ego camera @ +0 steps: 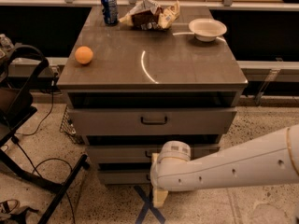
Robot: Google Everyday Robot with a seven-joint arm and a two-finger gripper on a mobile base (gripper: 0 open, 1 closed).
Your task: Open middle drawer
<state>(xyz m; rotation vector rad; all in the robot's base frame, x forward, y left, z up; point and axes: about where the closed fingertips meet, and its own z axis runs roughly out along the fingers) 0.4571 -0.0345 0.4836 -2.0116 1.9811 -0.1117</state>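
Note:
The grey cabinet [149, 69] has three drawers. The middle drawer [117, 154] is the low grey front under the taller top drawer [107, 121]. It sits close to flush with the drawers around it. Its dark loop handle [148, 154] shows only at its left end, because my white arm [224, 169] crosses in front of it from the right. My gripper [160, 196] hangs low in front of the bottom drawer [121, 176], just below and to the right of the middle handle.
On the cabinet top are an orange [84, 55], a blue can [109, 7], snack bags [149, 15] and a white bowl [207, 29]. A black stand with legs [60, 188] and cables stands at the left. A blue tape cross [147, 209] marks the floor.

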